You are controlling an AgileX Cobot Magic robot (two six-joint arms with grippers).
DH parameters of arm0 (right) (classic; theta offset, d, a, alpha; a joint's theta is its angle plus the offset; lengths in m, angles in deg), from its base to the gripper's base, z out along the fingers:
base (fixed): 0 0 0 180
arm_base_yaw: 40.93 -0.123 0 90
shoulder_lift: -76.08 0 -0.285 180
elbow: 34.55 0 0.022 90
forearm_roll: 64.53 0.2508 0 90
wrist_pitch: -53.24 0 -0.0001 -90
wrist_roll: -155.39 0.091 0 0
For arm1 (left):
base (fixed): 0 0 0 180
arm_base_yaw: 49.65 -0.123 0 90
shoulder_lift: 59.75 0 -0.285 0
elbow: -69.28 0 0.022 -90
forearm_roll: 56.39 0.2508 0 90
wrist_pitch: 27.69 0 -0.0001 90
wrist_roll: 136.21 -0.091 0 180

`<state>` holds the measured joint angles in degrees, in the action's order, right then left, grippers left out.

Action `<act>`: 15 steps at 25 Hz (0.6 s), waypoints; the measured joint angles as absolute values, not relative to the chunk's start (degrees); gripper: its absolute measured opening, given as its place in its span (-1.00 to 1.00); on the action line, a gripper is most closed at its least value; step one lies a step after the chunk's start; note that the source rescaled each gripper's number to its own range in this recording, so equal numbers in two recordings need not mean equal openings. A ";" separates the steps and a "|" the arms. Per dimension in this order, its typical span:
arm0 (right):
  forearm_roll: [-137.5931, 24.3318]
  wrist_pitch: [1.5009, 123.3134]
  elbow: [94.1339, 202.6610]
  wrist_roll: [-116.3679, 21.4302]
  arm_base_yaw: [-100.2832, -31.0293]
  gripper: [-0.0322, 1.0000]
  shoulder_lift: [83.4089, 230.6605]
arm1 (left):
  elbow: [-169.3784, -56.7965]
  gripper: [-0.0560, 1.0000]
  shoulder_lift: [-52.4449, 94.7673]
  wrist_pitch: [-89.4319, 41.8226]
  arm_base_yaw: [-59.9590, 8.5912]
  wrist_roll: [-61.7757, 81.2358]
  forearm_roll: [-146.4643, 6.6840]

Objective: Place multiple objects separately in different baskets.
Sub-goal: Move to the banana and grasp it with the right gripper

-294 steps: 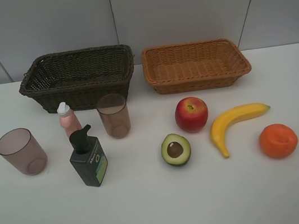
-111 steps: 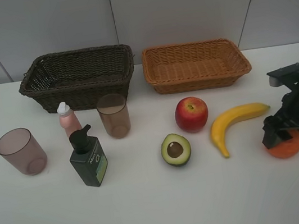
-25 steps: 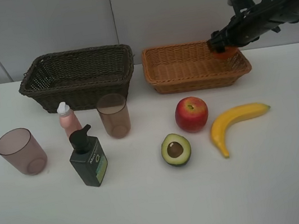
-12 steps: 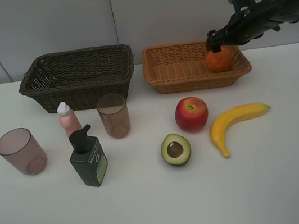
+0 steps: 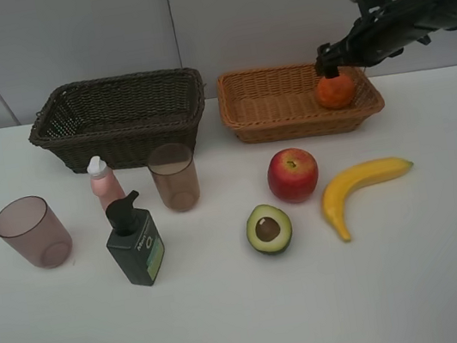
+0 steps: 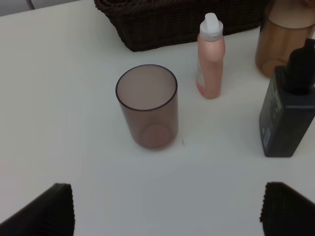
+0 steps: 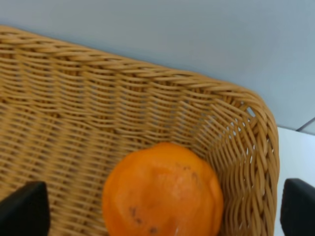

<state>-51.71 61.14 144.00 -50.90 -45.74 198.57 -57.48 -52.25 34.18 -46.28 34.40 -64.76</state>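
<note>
The orange (image 5: 335,92) lies inside the light tan basket (image 5: 290,123), in its right end. My right gripper (image 5: 328,60) hovers just above it, open; in the right wrist view the orange (image 7: 162,189) sits free between the spread fingertips (image 7: 24,206) against the basket wall (image 7: 123,98). The apple (image 5: 292,174), banana (image 5: 357,186) and halved avocado (image 5: 268,229) rest on the table in front of that basket. My left gripper (image 6: 167,209) is open over the table near one cup (image 6: 146,105), the pink bottle (image 6: 210,56) and the pump bottle (image 6: 289,113).
The dark brown basket (image 5: 117,124) stands at the back left with nothing in it. In front of it are two cups (image 5: 33,232) (image 5: 174,177), the pink bottle (image 5: 105,182) and the dark green pump bottle (image 5: 135,243). The left arm is outside the exterior view.
The right gripper, shut on the orange over the tan basket a second ago, has opened; the orange now rests in the basket and the gripper has risen slightly.
</note>
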 joint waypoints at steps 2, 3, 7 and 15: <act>-52.41 63.29 144.00 -50.90 -45.74 1.00 197.09 | -57.48 1.00 -52.25 34.18 -46.28 34.40 -64.76; -53.23 64.37 144.00 -50.90 -45.74 1.00 196.15 | -57.48 1.00 -52.25 34.18 -46.28 34.40 -64.76; -57.05 70.44 144.00 -50.90 -45.74 1.00 191.80 | -57.48 1.00 -52.25 34.18 -46.28 34.40 -64.76; -68.95 86.99 144.00 -51.01 -45.74 1.00 185.03 | -57.48 1.00 -52.25 34.18 -46.28 34.40 -64.76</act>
